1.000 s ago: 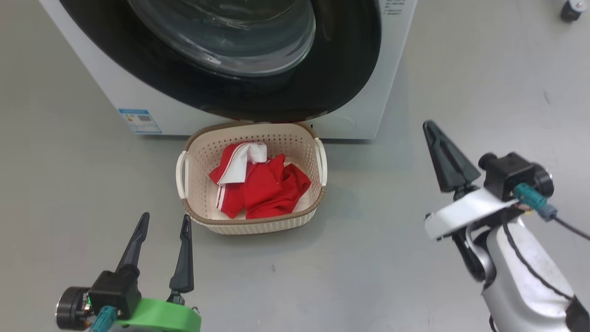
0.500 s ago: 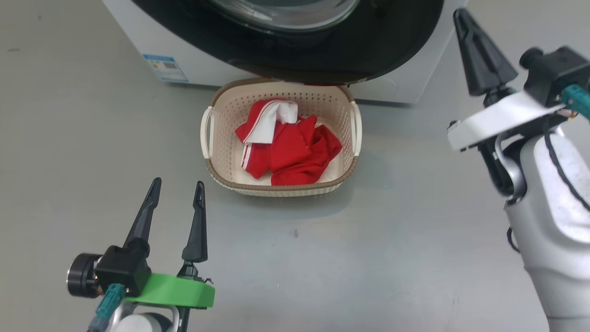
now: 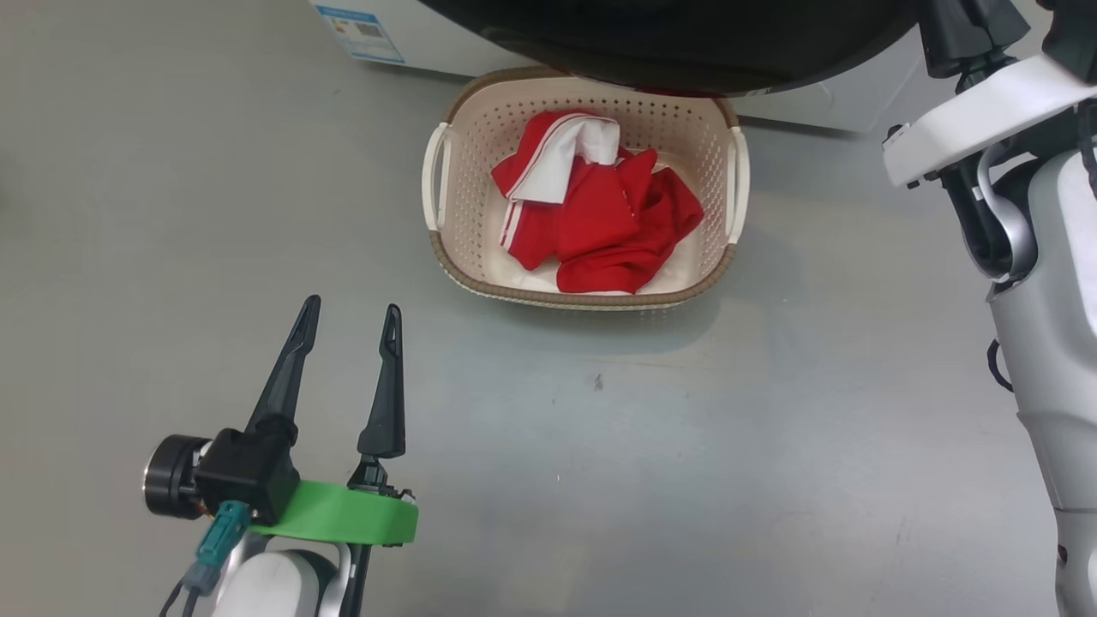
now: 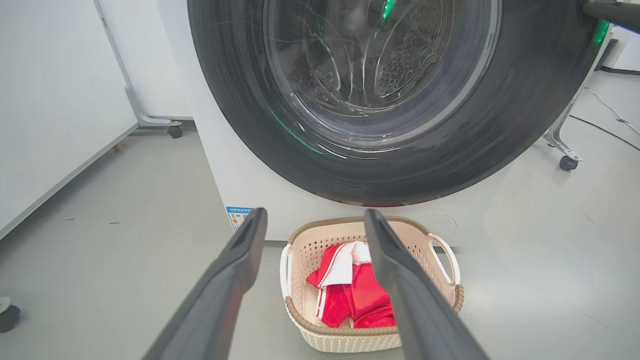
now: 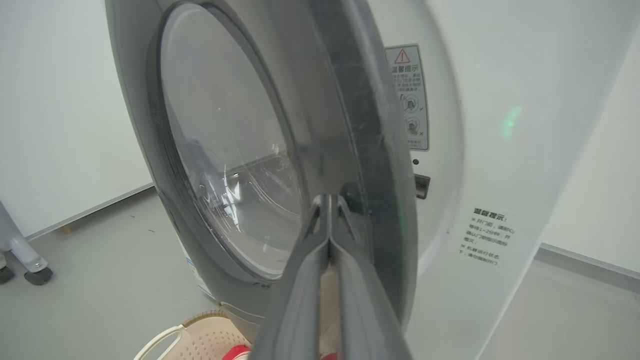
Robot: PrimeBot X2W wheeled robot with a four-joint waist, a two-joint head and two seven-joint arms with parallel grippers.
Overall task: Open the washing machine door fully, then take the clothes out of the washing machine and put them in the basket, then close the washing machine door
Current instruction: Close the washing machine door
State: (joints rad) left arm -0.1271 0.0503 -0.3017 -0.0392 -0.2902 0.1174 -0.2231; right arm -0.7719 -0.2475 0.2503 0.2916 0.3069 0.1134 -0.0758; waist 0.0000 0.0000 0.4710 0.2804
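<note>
My left claw [image 3: 352, 305] hangs low over the grey floor [image 3: 686, 480], its two dark fingers spread wide with nothing between them; it sits near the basket [image 3: 583, 297] but clear of it, pointing toward it. In the left wrist view that claw [image 4: 316, 214] frames the basket [image 4: 345, 331] between its fingers. The basket stands on the floor right in front of the washing machine [image 3: 428, 34], its far rim tucked under the lower edge of the washing machine door [image 3: 686, 43].

The clothes [image 3: 600, 214] lie crumpled inside the basket, red with a white fold and white stripes on top; the left wrist view shows the clothes [image 4: 350, 295] below the rim. Through the glass of the door [image 4: 390, 100] I see the perforated steel drum.

My right claw [image 5: 328, 200] is up at the door's side, fingers pressed together on nothing. Its tips lie at the outer edge of the black rim of the door [image 5: 230, 165]; I cannot tell whether they touch it. Just past that rim a small dark slot shows in the white front of the washing machine [image 5: 475, 150], so the door stands a little off the front there. A blue label [image 3: 360, 21] marks the machine's lower left corner.
</note>
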